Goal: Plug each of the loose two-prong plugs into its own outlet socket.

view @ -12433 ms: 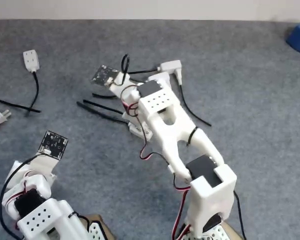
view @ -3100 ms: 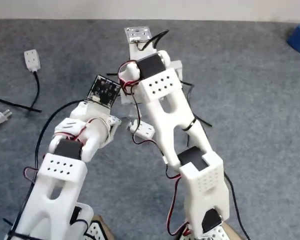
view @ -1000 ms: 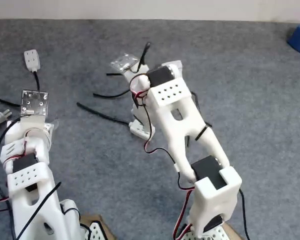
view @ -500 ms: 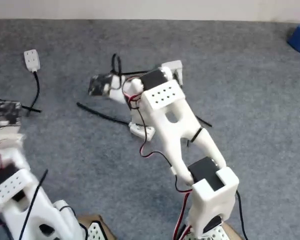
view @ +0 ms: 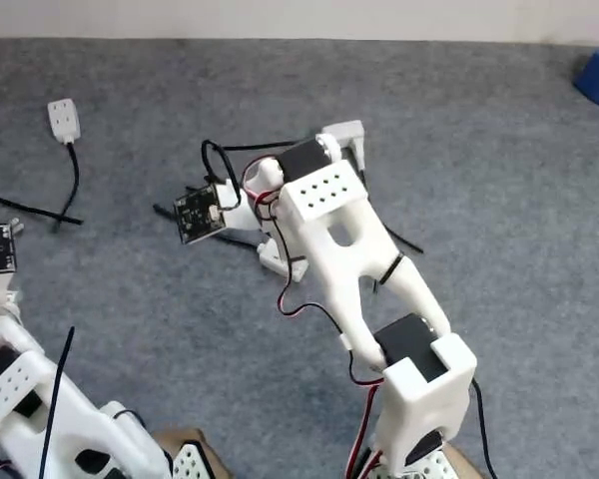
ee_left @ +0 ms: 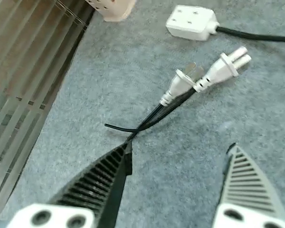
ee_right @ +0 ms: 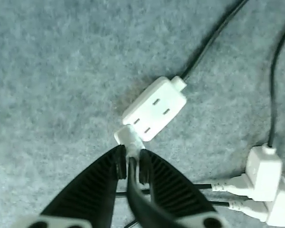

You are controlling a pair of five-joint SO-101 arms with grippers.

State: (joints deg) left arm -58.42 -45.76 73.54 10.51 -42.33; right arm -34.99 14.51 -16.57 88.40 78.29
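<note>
At the middle of the grey carpeted worktop, the right gripper pinches a white two-prong plug by its cord end. The plug's body touches one end of a white socket; whether the prongs are seated cannot be told. By the worktop's left edge, the left gripper hangs spread wide over bare carpet. Beyond its fingertips a loose flat-prong plug lies touching a second loose plug, their black cords together. A separate white socket block lies apart, past them.
</note>
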